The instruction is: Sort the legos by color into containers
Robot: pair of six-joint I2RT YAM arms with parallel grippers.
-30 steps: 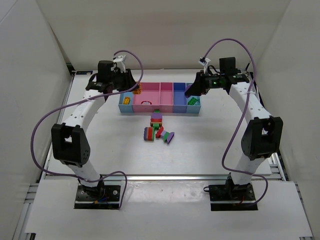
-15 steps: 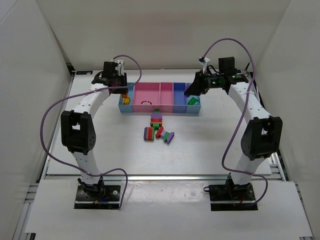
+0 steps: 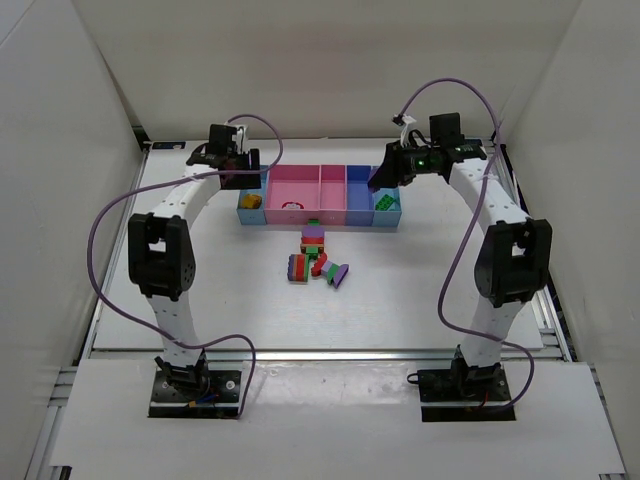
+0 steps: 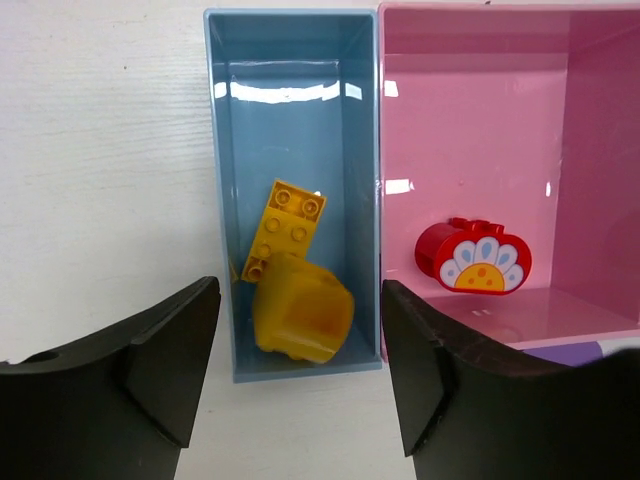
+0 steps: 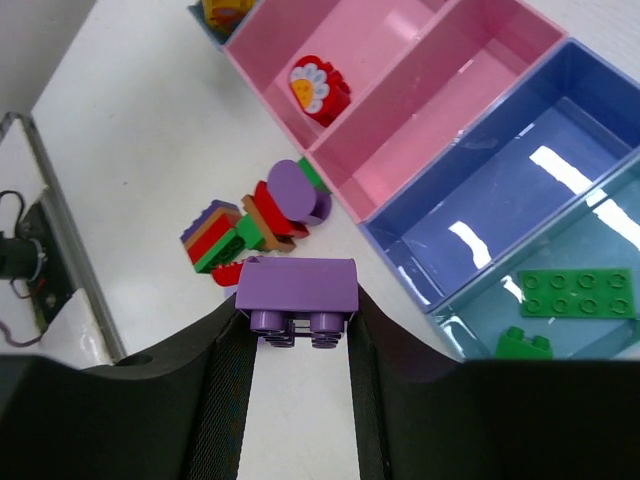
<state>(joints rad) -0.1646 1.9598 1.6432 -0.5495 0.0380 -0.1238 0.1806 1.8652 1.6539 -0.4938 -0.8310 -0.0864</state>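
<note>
White walls [image 3: 320, 60] close in a white table [image 3: 200, 290]. From above, the tray [image 3: 332, 190] sits across the far half of the table. The loose legos [image 3: 318, 257] lie heaped on the table just in front of it. My left gripper [image 3: 246, 183] hangs over the tray's left end and my right gripper [image 3: 383, 182] over its right end.

At my left wrist, my fingers [image 4: 165, 370] stand well apart with nothing between them. Under the gap is the light blue end compartment [image 4: 290, 130]. It holds a flat yellow brick [image 4: 285, 225] and a rounded yellow piece [image 4: 302, 318], which touch each other. Next to it is a pink compartment [image 4: 470, 130] holding a red piece with a flower face [image 4: 473, 257].

At my right wrist, my fingers [image 5: 225, 390] are clamped on a purple brick [image 5: 297, 283], its studs turned toward the camera. Beyond it the heap shows red, green, orange and purple pieces, with a green piece nearest the tray wall. The tray runs diagonally here. First comes the pink compartment with the red piece, then a second pink compartment [image 5: 440, 90], then the darker blue compartment [image 5: 510, 190]. Last is the other light blue compartment [image 5: 470, 325], which holds a flat green plate [image 5: 575, 293] and a smaller green brick [image 5: 522, 342]. The held brick hangs over the tray, at the darker blue compartment.
</note>
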